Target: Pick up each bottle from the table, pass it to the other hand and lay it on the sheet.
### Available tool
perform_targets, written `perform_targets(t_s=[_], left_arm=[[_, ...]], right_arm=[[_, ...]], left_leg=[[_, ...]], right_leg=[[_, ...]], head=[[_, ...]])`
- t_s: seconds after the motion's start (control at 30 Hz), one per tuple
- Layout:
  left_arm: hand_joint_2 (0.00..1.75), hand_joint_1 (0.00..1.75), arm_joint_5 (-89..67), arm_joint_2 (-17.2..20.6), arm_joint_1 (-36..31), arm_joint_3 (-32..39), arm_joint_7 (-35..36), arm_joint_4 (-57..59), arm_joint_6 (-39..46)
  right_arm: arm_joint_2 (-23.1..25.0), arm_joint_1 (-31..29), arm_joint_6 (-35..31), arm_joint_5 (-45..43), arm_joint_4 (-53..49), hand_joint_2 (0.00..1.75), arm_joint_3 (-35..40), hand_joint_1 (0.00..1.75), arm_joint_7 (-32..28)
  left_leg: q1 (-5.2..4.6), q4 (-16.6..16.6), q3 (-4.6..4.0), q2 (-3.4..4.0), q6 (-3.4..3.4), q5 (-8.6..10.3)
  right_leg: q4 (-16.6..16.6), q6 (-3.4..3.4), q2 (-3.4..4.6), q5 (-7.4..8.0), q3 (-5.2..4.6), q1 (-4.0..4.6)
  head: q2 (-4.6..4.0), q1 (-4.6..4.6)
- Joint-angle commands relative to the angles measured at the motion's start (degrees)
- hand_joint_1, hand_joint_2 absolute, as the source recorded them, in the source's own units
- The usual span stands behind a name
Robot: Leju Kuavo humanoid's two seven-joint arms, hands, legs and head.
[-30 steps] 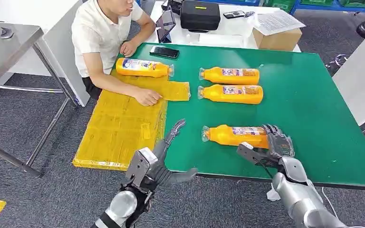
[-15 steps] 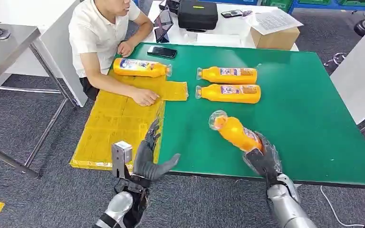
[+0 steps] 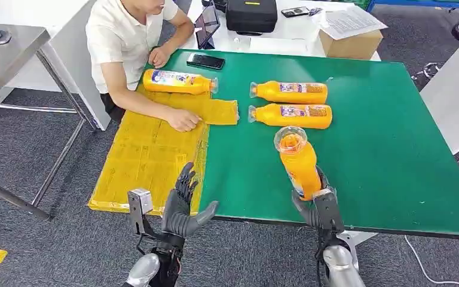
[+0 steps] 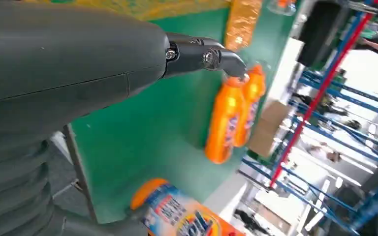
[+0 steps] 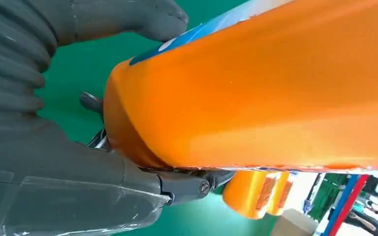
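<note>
My right hand [image 3: 318, 208] grips the base of an orange bottle [image 3: 299, 169] and holds it lifted above the table's front edge, cap end tilted up and away. The right wrist view has the same bottle [image 5: 275, 88] pressed against the hand [image 5: 54, 162]. My left hand [image 3: 182, 206] is open, fingers spread, at the table's front edge by the yellow sheet [image 3: 146, 158]. Two more orange bottles [image 3: 290, 91] [image 3: 291, 115] lie side by side on the green table [image 3: 382, 137]. Another bottle [image 3: 176, 82] lies on the sheet's far end. In the left wrist view the fingers [image 4: 202, 54] point toward the lying pair [image 4: 226, 123].
A person sits at the table's left side with one hand [image 3: 183, 121] resting on the sheet. A phone [image 3: 206, 60] lies at the green table's far edge. Behind it a white table carries a black case [image 3: 251, 15] and a cardboard box [image 3: 349, 43].
My right hand has lifted the bottle off the table, stood it up and carried it a little left. My left hand has come down, moved left and turned upright.
</note>
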Motion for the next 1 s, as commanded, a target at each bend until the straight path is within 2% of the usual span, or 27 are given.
perform_targets(t_s=[0.03, 0.27, 0.63, 0.73, 0.8, 1.0], left_arm=[[1.75, 0.0, -2.7, 2.0, -1.5, -3.7, 0.6, -3.4, -2.8], [1.75, 0.0, -4.3, 0.8, -3.3, -5.4, 1.2, 0.0, -3.5], [1.75, 0.0, -4.2, 0.7, -3.3, -5.4, 1.2, 0.4, -3.4], [1.75, 0.0, -5.9, 1.0, -4.2, -7.0, 2.9, 3.2, -2.6], [1.75, 0.0, -6.1, 0.4, -5.4, -6.7, 2.7, 6.0, -1.0], [1.75, 0.0, -3.3, -0.9, -9.5, -5.1, 2.3, 10.8, -0.1]], right_arm=[[0.8, -1.7, 2.7, 1.0, 1.5, 1.75, 8.2, 1.75, 2.0], [2.7, -5.8, 4.7, 3.5, 7.0, 1.75, 15.7, 1.75, 5.4], [2.8, -6.2, 4.6, 3.4, 7.6, 1.75, 15.9, 1.75, 5.7], [3.6, -8.0, 4.8, 4.4, 9.1, 1.75, 19.1, 1.75, 6.3], [4.7, -8.9, 4.3, 4.1, 9.3, 1.75, 20.9, 1.75, 6.8], [5.2, -10.0, 3.1, 6.0, 10.6, 1.75, 27.5, 1.75, 7.7]], left_leg=[[0.04, 0.0, 0.19, 0.1, -0.12, -0.09], [0.05, 0.0, 0.16, 0.18, -0.1, -0.08], [0.03, -0.1, 0.23, 0.08, -0.11, -0.09], [0.02, -0.1, 0.11, 0.07, -0.09, -0.03], [0.03, -0.1, 0.29, 0.18, -0.16, -0.1], [0.04, 0.0, 0.13, 0.05, -0.12, -0.03]], right_leg=[[0.0, -0.12, 0.12, -0.06, 0.14, 0.03], [0.0, -0.11, 0.2, -0.02, 0.09, 0.05], [0.0, -0.12, 0.1, -0.08, 0.18, 0.02], [0.0, -0.1, 0.08, -0.02, 0.07, 0.01], [0.0, -0.17, 0.22, -0.06, 0.2, 0.01], [0.0, -0.12, 0.07, -0.04, 0.06, 0.03]], head=[[0.0, 0.02], [0.0, 0.02], [0.0, 0.02], [0.0, 0.0], [0.0, 0.02], [0.0, 0.02]])
